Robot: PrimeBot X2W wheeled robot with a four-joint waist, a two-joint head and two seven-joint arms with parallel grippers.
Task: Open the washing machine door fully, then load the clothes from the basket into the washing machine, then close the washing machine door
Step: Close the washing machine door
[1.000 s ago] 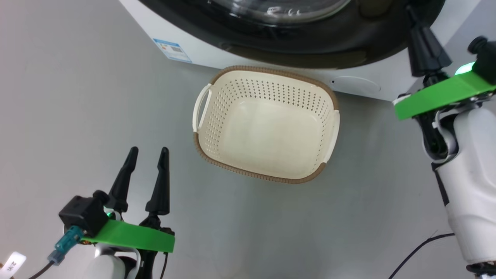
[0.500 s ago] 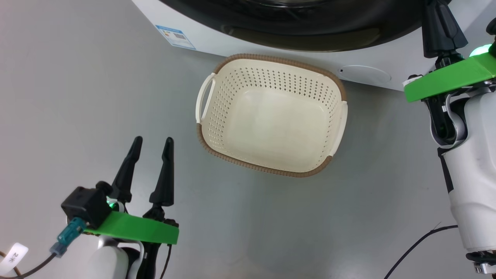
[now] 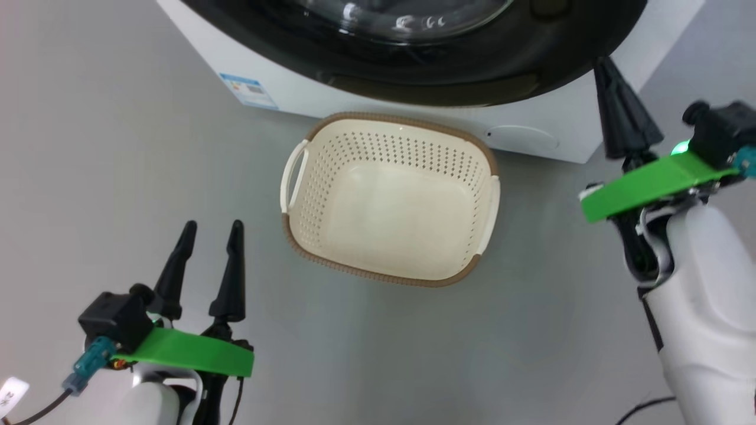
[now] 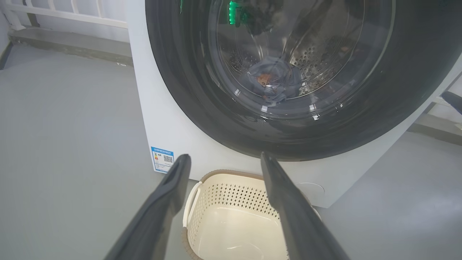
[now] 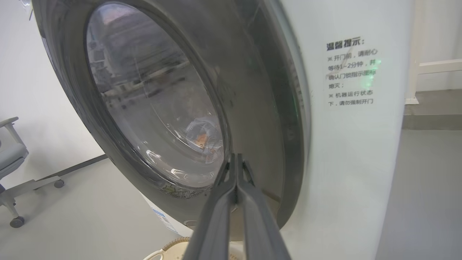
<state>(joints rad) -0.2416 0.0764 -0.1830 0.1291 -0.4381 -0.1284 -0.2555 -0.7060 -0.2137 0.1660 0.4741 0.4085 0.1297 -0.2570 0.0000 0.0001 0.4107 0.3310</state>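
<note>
Black fingers of the left gripper (image 3: 212, 225) stand wide apart, holding nothing, on the near left side of the basket (image 3: 331, 177). The basket has nothing in it (so the loading looks done). The right gripper (image 5: 236, 159) is pinched tight with nothing in it, its tips up by the right side of the door (image 4: 180, 72). The door looks pushed flat against the washing machine (image 4: 169, 126); I cannot tell if it has clicked. Behind the glass, the blue clothes (image 4: 274, 81) lie in the drum. The basket sits close under the door, but I think it is not in the way. A chair (image 5: 11, 155) stands far off.
</note>
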